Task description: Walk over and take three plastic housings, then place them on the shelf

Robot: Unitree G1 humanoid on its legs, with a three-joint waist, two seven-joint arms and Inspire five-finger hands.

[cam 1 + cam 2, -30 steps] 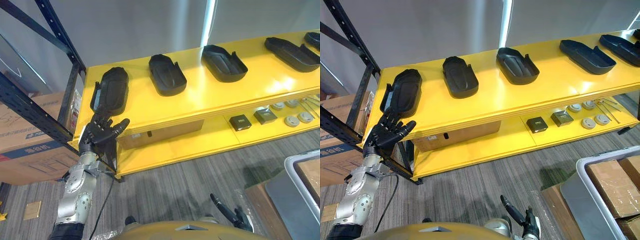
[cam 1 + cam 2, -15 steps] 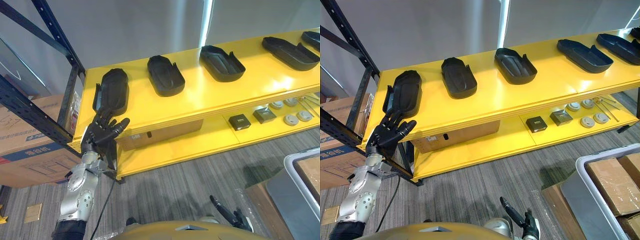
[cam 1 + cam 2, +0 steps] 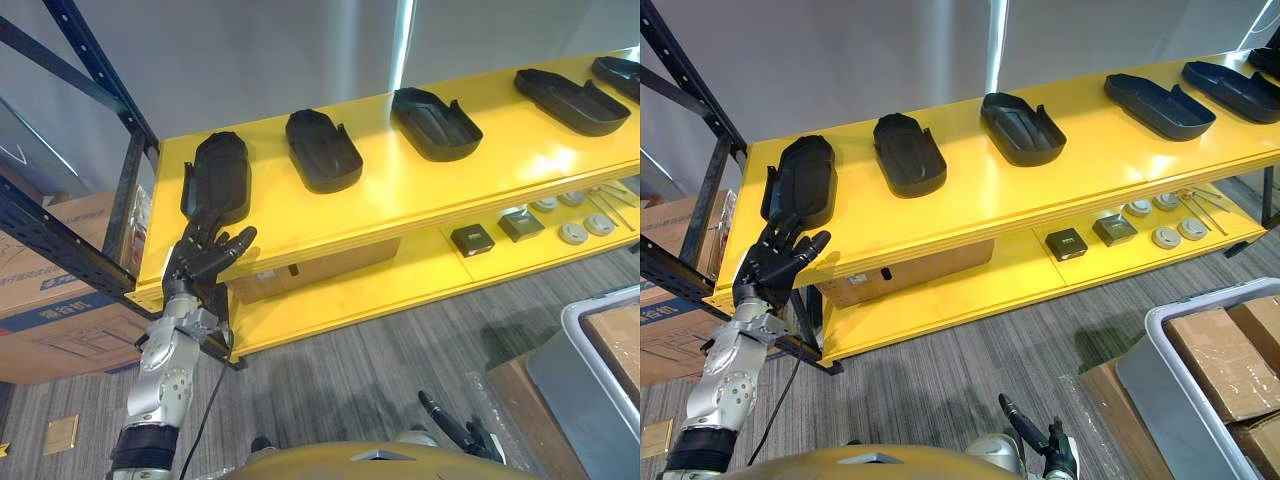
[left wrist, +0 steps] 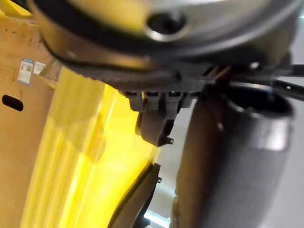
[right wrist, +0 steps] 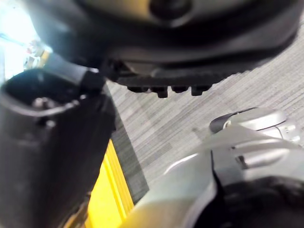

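Grey ribbed carpet [image 3: 380, 350] runs under a tall rack with dark perforated steel uprights [image 3: 100, 68]. Its upper shelf [image 3: 400, 190] is a broad, glossy yellow board with a rounded front edge, and a second yellow board [image 3: 380, 285] sits below it. Brown cardboard boxes [image 3: 60, 320] stand to the left of the rack, and another carton [image 3: 320, 268] is tucked between the two boards. A grey bin [image 3: 1152, 385] at the lower right holds taped cardboard boxes.

Six black plastic housings lie in a row along the upper shelf, well apart from one another. All are long, matte and rounded at the ends. They lie hollow side up, like shallow trays with raised rims. The last [image 3: 620, 75] is cut off by the edge of the head view.

The left hand [image 3: 200, 262] is raised at the shelf's front left edge with its fingers spread and straight, and it holds nothing. Its fingertips reach the near end of the leftmost housing, though contact cannot be made out. The right hand [image 3: 458, 432] hangs low by the body, and it is open.

A small black square part [image 3: 469, 240] and pale round discs [image 3: 574, 233] rest on the lower board.
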